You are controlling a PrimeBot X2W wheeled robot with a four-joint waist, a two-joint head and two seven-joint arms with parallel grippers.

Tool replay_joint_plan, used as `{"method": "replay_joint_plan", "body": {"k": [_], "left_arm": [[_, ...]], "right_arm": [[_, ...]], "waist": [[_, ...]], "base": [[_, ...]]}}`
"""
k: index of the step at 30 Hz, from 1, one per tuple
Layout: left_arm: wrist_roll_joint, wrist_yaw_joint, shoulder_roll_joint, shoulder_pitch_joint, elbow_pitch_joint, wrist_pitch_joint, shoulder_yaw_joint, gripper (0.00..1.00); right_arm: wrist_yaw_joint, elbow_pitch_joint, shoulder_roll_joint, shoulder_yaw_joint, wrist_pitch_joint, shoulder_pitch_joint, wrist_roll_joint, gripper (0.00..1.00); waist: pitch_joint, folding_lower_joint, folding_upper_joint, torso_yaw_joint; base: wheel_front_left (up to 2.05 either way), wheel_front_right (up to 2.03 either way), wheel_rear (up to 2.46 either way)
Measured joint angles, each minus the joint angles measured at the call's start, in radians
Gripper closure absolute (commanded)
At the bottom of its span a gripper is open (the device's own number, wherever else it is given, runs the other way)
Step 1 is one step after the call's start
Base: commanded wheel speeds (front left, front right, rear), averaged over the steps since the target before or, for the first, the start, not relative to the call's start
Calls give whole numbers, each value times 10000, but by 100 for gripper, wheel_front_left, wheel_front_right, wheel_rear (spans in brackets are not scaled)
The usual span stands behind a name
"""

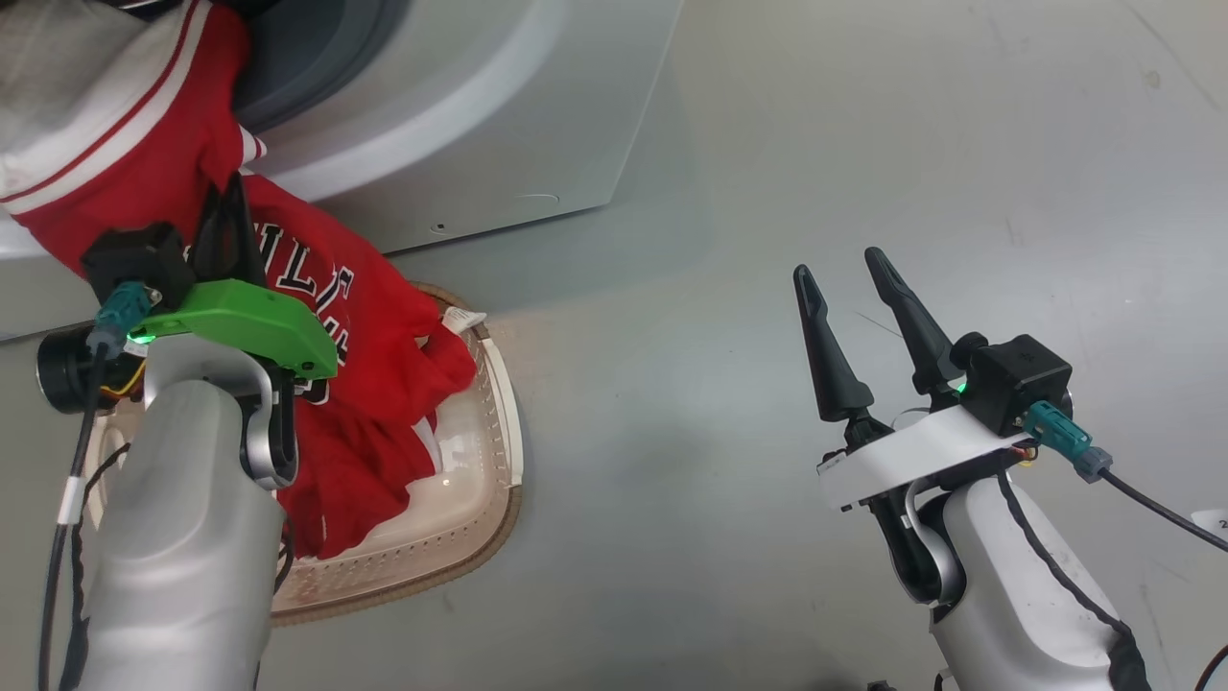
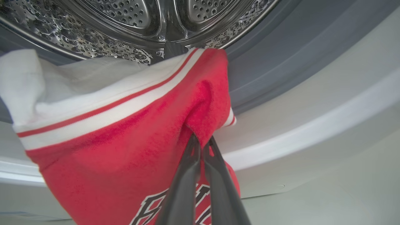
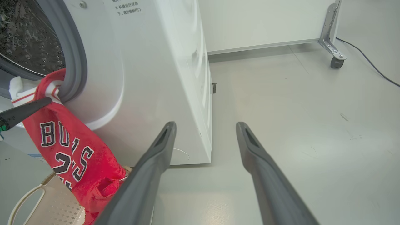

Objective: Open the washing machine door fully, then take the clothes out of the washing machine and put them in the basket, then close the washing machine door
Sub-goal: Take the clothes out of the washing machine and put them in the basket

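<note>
Here the left gripper is pinched tight on a fold of the clothes, just below the steel drum that the left wrist view reveals. The head view adds their lower end lying in the basket, on the floor against the washing machine. The right gripper hangs spread wide, well apart.

clothes: red jersey, white trim, hanging off the drum lip down into basket | washing machine: white, steel drum showing | basket: cream, on floor right at machine's front
</note>
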Motion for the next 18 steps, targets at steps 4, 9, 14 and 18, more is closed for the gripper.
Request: {"method": "replay_joint_plan", "body": {"k": [4, 9, 14, 18], "left_arm": [[-58, -88, -17, 360, -328, -142, -19, 100], [-69, -192, -48, 812, -872, -190, -102, 100], [-69, -251, -79, 1232, -1501, -217, -261, 100], [-58, -253, -81, 1564, -2115, -217, -293, 100]], "right_arm": [[0, 67, 0, -52, 0, 11, -92, 0], [-8, 92, -119, -278, 0, 59, -184, 0], [-10, 130, -219, -399, 0, 170, -261, 0], [-12, 207, -242, -447, 0, 304, -337, 0]], "waist": [[-126, 0, 0, 228], [-340, 0, 0, 508], [-594, 0, 0, 807], [-843, 0, 0, 1027]], "base": [[0, 0, 0], [0, 0, 0], [0, 0, 0], [0, 0, 0]]}}
